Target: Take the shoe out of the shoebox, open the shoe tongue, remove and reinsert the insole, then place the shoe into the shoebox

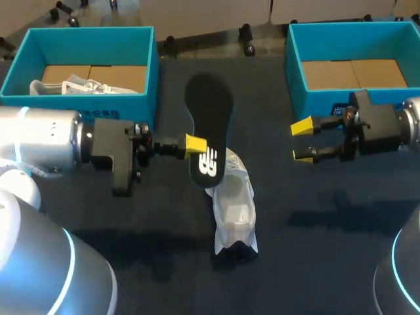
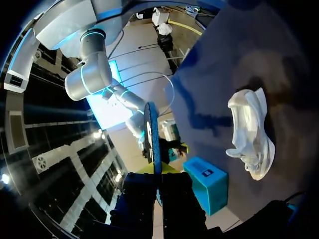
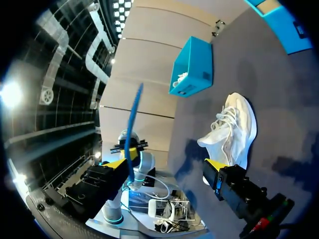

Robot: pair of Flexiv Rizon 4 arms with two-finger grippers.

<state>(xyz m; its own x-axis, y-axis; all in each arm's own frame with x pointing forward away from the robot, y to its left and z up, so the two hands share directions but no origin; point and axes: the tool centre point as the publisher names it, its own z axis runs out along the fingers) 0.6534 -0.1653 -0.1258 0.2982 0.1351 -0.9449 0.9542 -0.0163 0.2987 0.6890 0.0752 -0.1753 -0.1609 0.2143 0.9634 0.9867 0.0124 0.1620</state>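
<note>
The dark table fills the head view, with the left arm coming in from the left edge at mid-height and the right arm from the right edge. The teal left shoebox sits in the upper left of the frame with a second shoe, white, lying inside it. The teal right shoebox sits in the upper right and shows only its cardboard floor. A white shoe lies on the table just below the centre, running toward the lower edge. The black insole stands above it in the centre, its lower end over the shoe's upper end; contact there cannot be made out. The left gripper is clamped on the insole's edge. The right gripper, right of centre, has its fingers spread and holds nothing.
</note>
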